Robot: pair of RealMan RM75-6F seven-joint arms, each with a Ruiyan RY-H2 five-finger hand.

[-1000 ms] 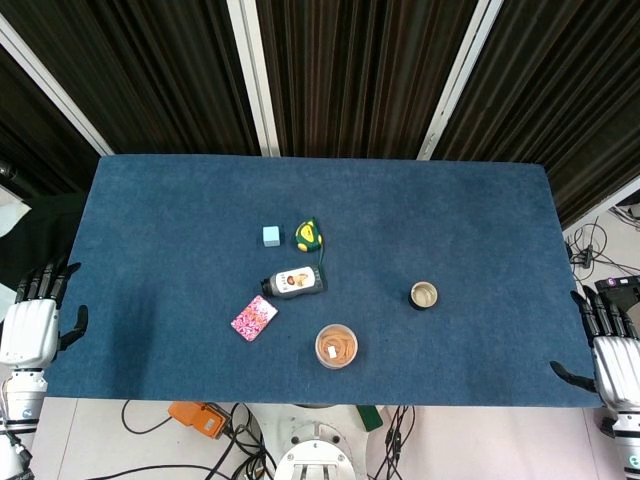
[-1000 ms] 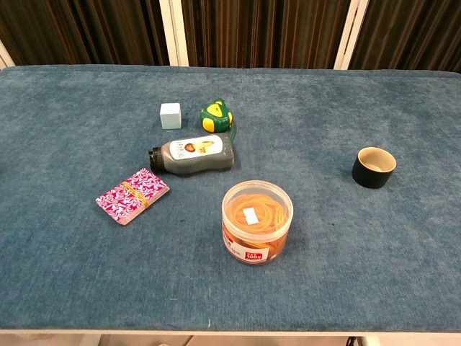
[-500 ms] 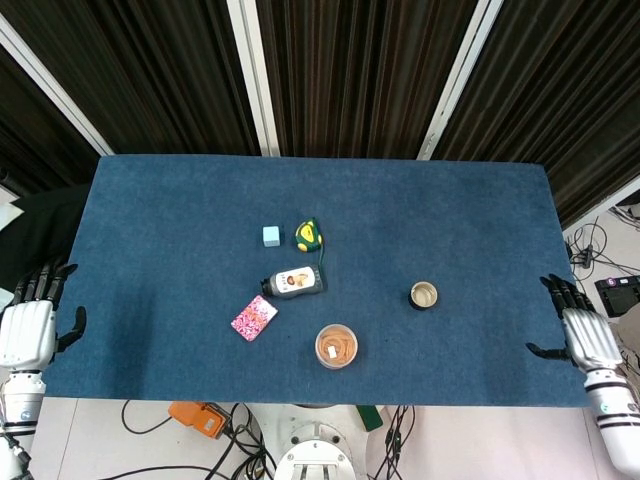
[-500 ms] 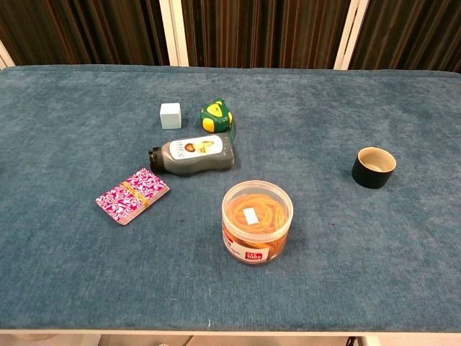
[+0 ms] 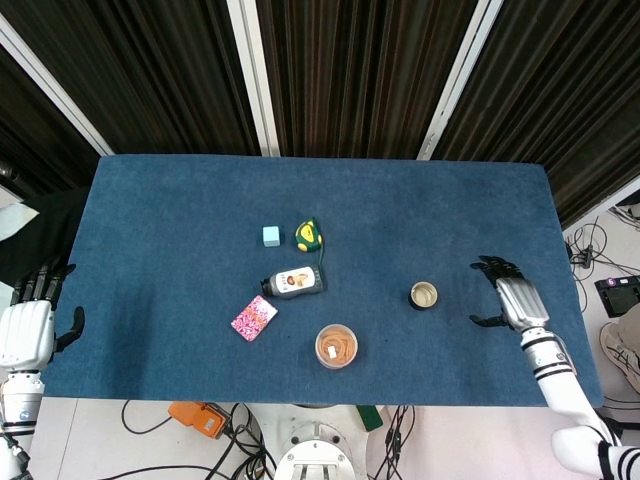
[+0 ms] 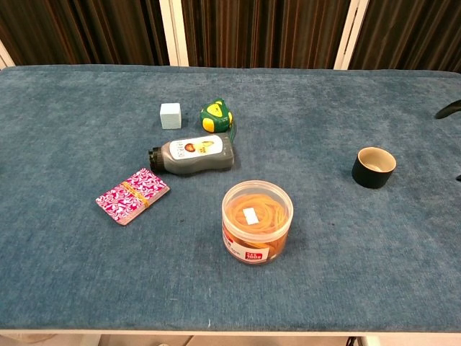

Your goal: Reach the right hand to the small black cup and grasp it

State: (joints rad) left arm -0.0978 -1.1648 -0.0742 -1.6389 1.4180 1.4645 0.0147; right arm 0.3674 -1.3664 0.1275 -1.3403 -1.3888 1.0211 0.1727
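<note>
Blue felt table (image 5: 180, 220), right hand closing in on the cup, grasp not yet made.

Blue cloth is carrying everything; the right hand (image 5: 512, 298) is hovering over the table's right part, fingers spread wide and holding nothing, just right of the small black cup (image 5: 424, 295) and apart from it, so the reach looks mostly covered while the closing of fingers on the cup remains. The left hand (image 5: 30, 325) is idling off the near left edge, fingers apart, empty. The cup is standing upright, right of the rubber-band tub (image 5: 336, 346).
</note>
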